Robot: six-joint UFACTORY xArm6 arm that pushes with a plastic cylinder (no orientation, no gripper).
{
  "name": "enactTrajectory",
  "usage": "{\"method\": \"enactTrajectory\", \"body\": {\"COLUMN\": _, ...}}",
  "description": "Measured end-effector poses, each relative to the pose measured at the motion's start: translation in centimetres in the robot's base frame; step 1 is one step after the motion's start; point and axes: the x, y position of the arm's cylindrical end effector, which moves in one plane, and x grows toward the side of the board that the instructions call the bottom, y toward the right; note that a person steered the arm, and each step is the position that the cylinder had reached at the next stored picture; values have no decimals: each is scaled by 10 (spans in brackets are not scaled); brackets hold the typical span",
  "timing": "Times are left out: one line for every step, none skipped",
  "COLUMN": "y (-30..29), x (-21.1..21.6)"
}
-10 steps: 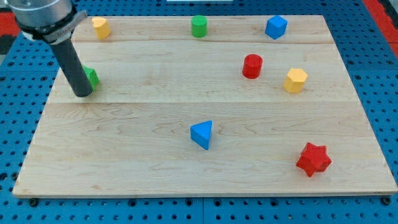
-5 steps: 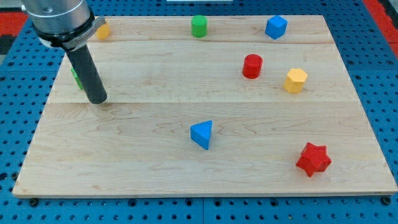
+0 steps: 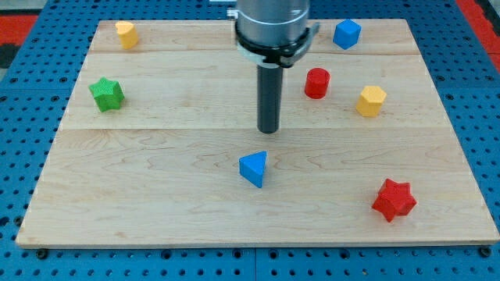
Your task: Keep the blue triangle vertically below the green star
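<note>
The blue triangle (image 3: 254,168) lies on the wooden board (image 3: 156,195) a little below the middle. The green star (image 3: 107,94) sits near the board's left edge, far to the left of and above the triangle. My tip (image 3: 269,130) stands on the board just above the blue triangle and slightly to its right, a short gap apart from it. The rod rises straight up from the tip to the arm's grey head at the view's top.
A yellow block (image 3: 125,33) is at the top left and a blue cube (image 3: 347,33) at the top right. A red cylinder (image 3: 316,83) and a yellow hexagonal block (image 3: 371,101) are right of the rod. A red star (image 3: 393,200) is at the bottom right.
My tip has swept from beside the green star at the left to the middle, just above the blue triangle. The arm now hides the green cylinder at the top. No block has moved.
</note>
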Motion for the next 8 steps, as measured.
{"method": "enactTrajectory", "body": {"y": 2, "x": 0}}
{"method": "enactTrajectory", "body": {"y": -18, "x": -8}}
{"method": "enactTrajectory", "body": {"y": -19, "x": -60}}
{"method": "enactTrajectory", "body": {"y": -21, "x": -31}}
{"method": "enactTrajectory", "body": {"y": 9, "x": 23}}
{"method": "enactTrajectory", "body": {"y": 22, "x": 64}}
{"method": "enactTrajectory", "body": {"y": -40, "x": 78}}
{"method": "enactTrajectory", "body": {"y": -130, "x": 80}}
